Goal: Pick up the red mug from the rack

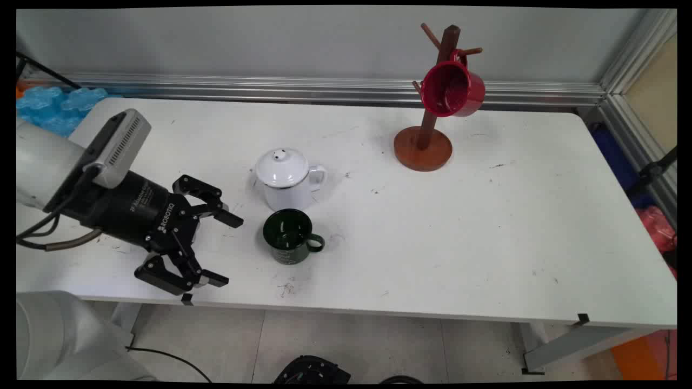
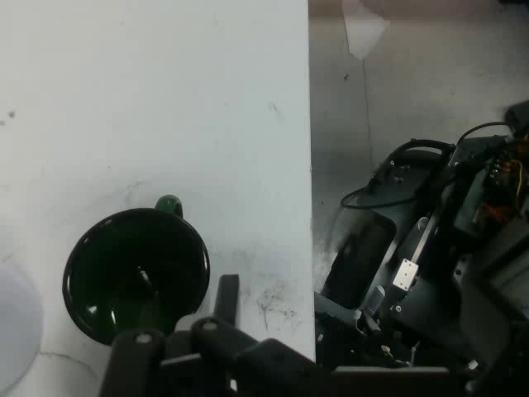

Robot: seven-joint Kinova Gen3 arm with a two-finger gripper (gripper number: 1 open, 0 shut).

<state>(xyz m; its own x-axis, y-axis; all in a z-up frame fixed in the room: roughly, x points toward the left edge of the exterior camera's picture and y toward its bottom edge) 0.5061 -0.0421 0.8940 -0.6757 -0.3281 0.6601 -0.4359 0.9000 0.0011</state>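
**benchrat:** Okay, big to small. White surface, mostly bare. At the back right is a brown wooden mug tree with a red mug hanging off one of its pegs. So that one is hung up, if hanging is the point; nothing on screen says what the point is, so that's just my read.

**coilspring:** And the other stuff?

**benchrat:** A white enamel teapot with its lid on sits left of the middle. Just in front of it, close but I can't tell if they touch, is a dark green mug, upright, looks empty, handle pointing right in the main view. Both are standing on the surface, well apart from the tree.

**coilspring:** Hand got anything?

**benchrat:** Nope. The hand is spread wide and holding nothing. It's low over the near left part of the surface, tipped sideways and aimed at the green mug, beside it but not touching. In the hand view the green mug is right above the linkage, next to the surface's edge with the floor past it.

**coilspring:** So where does that leave it?

**benchrat:** One mug hung, the green one and the teapot not picked up. That's all the pictures give.
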